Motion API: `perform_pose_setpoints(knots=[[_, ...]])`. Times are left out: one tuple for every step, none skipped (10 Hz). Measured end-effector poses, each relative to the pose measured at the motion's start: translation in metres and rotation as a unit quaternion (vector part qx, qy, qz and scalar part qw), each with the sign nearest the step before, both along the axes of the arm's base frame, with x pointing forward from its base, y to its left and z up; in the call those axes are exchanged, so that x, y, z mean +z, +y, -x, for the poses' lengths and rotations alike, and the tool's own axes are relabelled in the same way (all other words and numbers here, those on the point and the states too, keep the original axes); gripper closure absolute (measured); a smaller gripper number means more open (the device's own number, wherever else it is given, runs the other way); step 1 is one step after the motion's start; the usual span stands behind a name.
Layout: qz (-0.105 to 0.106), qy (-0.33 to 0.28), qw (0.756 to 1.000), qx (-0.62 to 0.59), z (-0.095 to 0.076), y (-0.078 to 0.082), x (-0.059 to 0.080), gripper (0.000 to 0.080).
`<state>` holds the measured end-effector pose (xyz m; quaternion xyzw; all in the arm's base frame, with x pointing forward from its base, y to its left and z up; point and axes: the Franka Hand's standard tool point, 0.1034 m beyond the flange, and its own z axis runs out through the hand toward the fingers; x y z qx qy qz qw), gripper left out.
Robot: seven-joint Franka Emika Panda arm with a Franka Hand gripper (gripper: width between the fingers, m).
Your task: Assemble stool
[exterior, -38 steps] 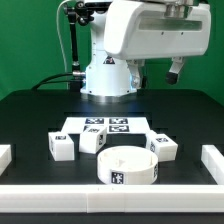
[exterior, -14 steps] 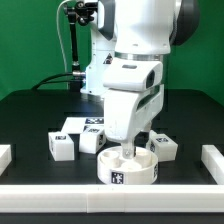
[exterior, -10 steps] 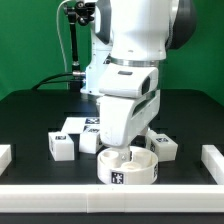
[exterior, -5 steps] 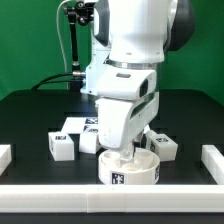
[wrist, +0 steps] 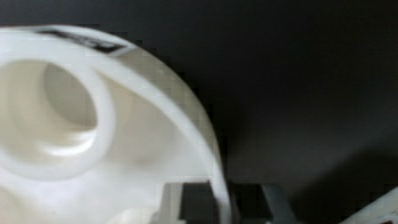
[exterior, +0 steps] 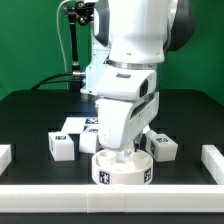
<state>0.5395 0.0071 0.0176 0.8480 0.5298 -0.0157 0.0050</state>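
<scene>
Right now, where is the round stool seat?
In the exterior view, the round seat is front and centre on the black table, its wall pinched by the gripper, with one leg block to that view's left and another to its right.

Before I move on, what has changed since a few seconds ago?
The tool came down and shut on the wall of the white round plastic seat ring, which slid slightly toward the exterior view's left. The small white blocky legs stayed put.
</scene>
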Motion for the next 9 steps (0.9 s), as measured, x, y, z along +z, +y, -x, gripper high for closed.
perform_pose_setpoints(knots=[[0.000,0.000,1.000,0.000,0.000,0.000,0.000,0.0771],[0.000,0.000,1.000,0.000,0.000,0.000,0.000,0.0771],[0.000,0.000,1.000,0.000,0.000,0.000,0.000,0.0771],[0.000,0.002,1.000,0.000,-0.001,0.002,0.001,0.0771],[0.000,0.001,1.000,0.004,-0.009,0.013,0.004,0.0771],[-0.001,-0.003,1.000,0.007,-0.017,0.025,0.006,0.0771],[-0.001,-0.001,1.000,0.007,-0.022,0.036,0.005,0.0771],[-0.001,-0.001,1.000,0.000,-0.027,0.047,0.006,0.0771],[-0.001,-0.001,1.000,-0.001,-0.033,0.060,0.008,0.0771]])
